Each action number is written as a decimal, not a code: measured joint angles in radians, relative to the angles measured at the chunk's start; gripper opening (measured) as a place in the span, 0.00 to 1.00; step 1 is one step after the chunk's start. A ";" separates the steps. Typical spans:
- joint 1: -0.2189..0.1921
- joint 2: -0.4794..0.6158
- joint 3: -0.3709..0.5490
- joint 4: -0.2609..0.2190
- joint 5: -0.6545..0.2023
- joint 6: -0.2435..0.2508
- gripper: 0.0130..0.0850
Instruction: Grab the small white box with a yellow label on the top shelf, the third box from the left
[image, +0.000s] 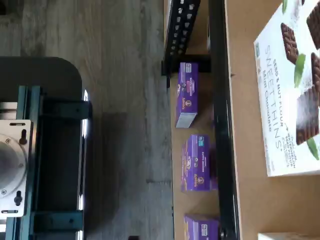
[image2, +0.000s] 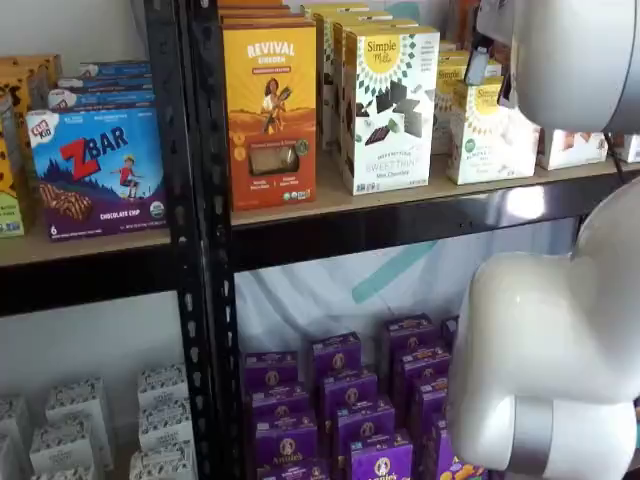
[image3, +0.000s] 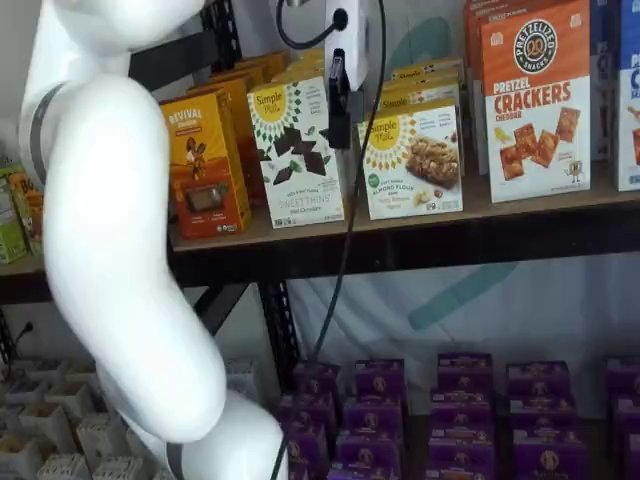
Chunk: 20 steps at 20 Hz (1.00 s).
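The small white box (image3: 412, 160) with a yellow round logo and pale sunburst rays stands on the top shelf (image3: 520, 207), just right of a taller white box with dark cracker pictures (image3: 297, 150). In a shelf view it (image2: 487, 130) is partly hidden by the white arm. My gripper (image3: 338, 130) hangs from above in front of the shelf, between these two boxes with its fingertips below the top of the small one. Only a black finger shows side-on, so I cannot tell its state. It holds nothing that I can see. The wrist view shows the taller box's face (image: 290, 90).
An orange Revival box (image3: 205, 165) stands left of the taller white box, a pretzel cracker box (image3: 535, 95) to the right. Purple boxes (image3: 460, 410) fill the lower shelf. The white arm (image3: 110, 250) crosses the left. A dark mount with teal brackets (image: 40, 150) shows in the wrist view.
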 joint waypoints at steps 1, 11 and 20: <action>0.016 0.008 -0.016 -0.030 0.026 0.006 1.00; -0.024 -0.097 0.077 0.071 -0.056 0.004 1.00; -0.064 -0.116 0.176 0.115 -0.346 -0.076 1.00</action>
